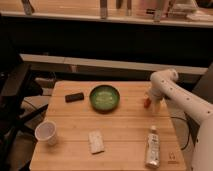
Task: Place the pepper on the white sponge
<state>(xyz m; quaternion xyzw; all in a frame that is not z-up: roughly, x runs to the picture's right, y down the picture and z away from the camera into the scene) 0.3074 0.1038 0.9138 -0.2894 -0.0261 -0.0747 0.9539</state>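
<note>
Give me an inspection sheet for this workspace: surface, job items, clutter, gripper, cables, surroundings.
Surface: light wooden table.
Job's things: pepper at the gripper's tip, near the table's right side; white sponge lying flat near the front edge, nothing on it.
Clutter: green bowl at centre back; small black block to its left; paper cup front left; white bottle front right.
Gripper: gripper pointing down over the table's right side, far from the sponge.
Cables: a dark one curving beside the table's right edge.
Surroundings: dark chair-like frame at left; wooden counter behind.
</note>
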